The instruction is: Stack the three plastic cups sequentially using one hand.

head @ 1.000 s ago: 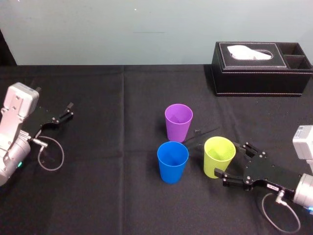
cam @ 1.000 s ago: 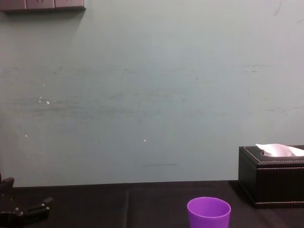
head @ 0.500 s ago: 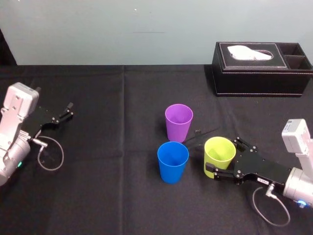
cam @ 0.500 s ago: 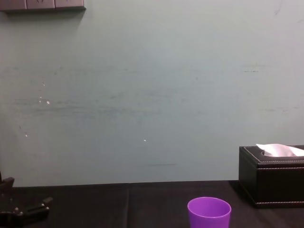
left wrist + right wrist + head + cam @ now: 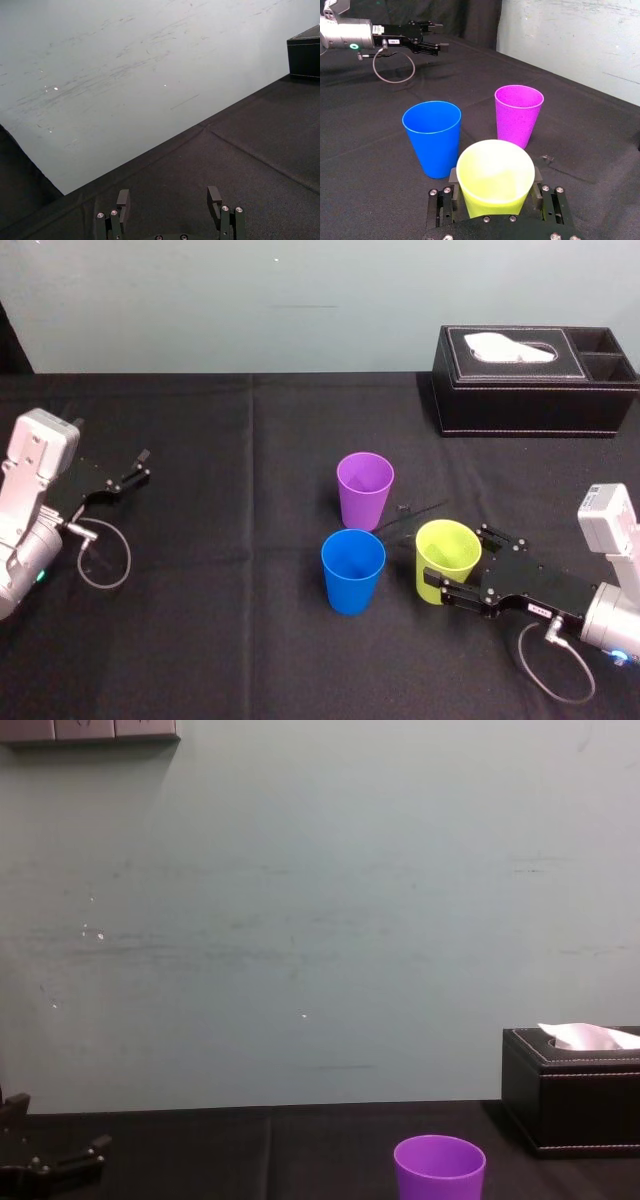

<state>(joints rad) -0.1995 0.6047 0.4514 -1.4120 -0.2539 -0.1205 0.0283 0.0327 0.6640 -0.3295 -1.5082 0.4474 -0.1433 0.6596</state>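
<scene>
**A:** Far left first?

**B:** Black left gripper (image 5: pixel 140 466), parked near the left edge of the black-clothed table (image 5: pixel 220 620), well apart from the cups. Fingers spread, holding nothing.

**A:** Then the middle?

**B:** Smooth tapered blue plastic cup (image 5: pixel 352 570), upright and empty, nearest the robot. Just behind it and a touch to the right, smooth tapered purple plastic cup (image 5: pixel 365 488), likewise upright and empty, apart from the blue one.

**A:** And to the right of those?

**B:** Smooth tapered yellow-green plastic cup (image 5: pixel 445 550), upright, near the blue one without touching it. Black right gripper (image 5: pixel 458 562) reaching in low from the right, one thin finger against each side of the cup's lower wall, hard to tell whether clamped on it yet or still closing. Not lifted, still resting on the cloth.

**A:** Farther right?

**B:** Black tissue box (image 5: pixel 530 390) at the back right, no part of the job.

**A:** Progress, then?

**B:** Barely started, by the look of it. No cup nested in another, all three separate. Done at most: the reach to the first cup and the grasp. Left to do: finishing that grasp if it isn't firm yet, lifting the cup, seating it with a second cup, then the same again for the third, all with the right gripper alone.
</scene>
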